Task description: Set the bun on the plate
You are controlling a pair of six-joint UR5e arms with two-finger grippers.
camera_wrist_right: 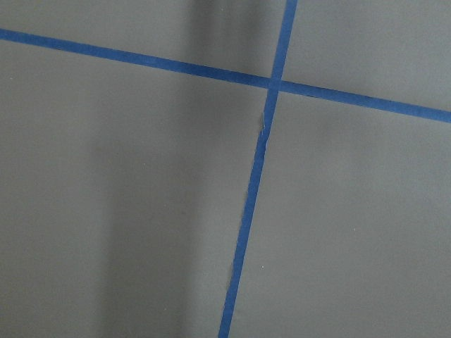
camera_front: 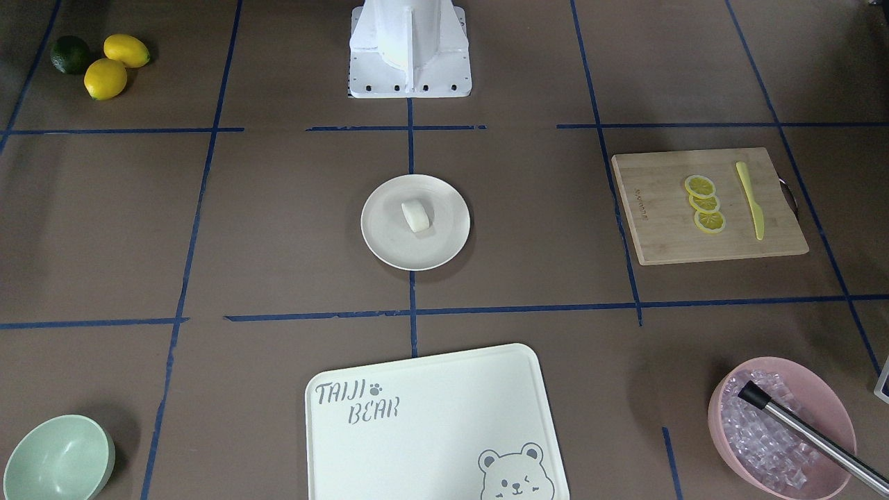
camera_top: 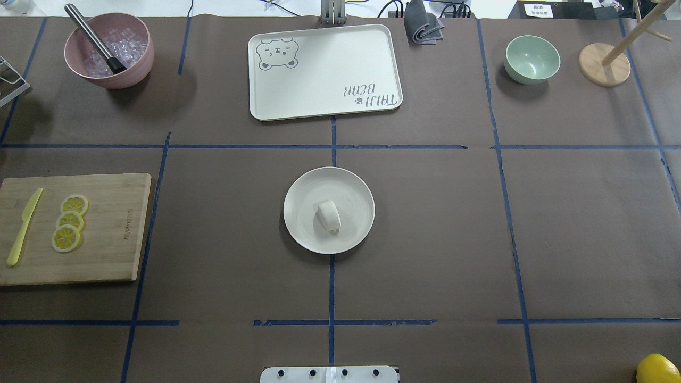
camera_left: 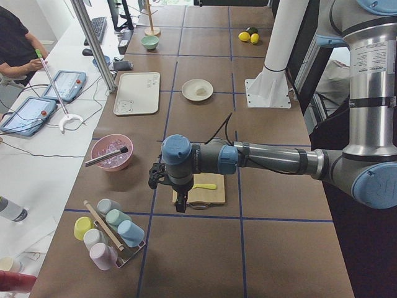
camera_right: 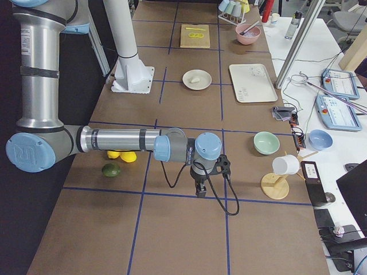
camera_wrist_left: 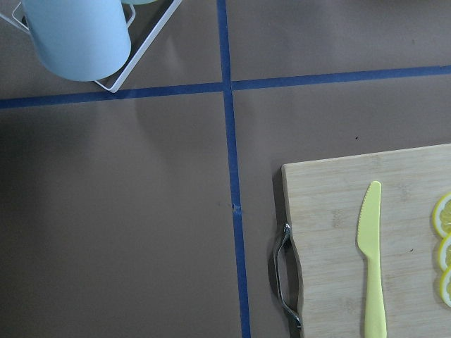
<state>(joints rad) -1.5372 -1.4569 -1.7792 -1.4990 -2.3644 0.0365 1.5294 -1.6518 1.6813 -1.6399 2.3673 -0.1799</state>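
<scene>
The small white bun [camera_front: 417, 215] [camera_top: 329, 215] lies on the round cream plate [camera_front: 389, 239] [camera_top: 304, 196] at the table's middle, a little toward the robot from the plate's centre. In the side views the bun [camera_left: 200, 92] [camera_right: 195, 79] rests on the same plate [camera_left: 188, 94] [camera_right: 187, 75]. My left gripper [camera_left: 180, 202] hangs far from it, over the near end of the cutting board, fingers down. At the opposite end of the table my right gripper [camera_right: 200, 189] hangs over bare table. I cannot tell whether either gripper is open or shut.
A bamboo cutting board [camera_top: 106, 255] carries lemon slices [camera_top: 69, 222] and a yellow knife [camera_top: 22, 226]. At the far edge stand a bear-print tray [camera_top: 324, 101], a pink ice bowl [camera_top: 133, 64] and a mint bowl [camera_top: 532, 58]. Lemons [camera_front: 114, 64] and a lime [camera_front: 69, 54] lie near the robot.
</scene>
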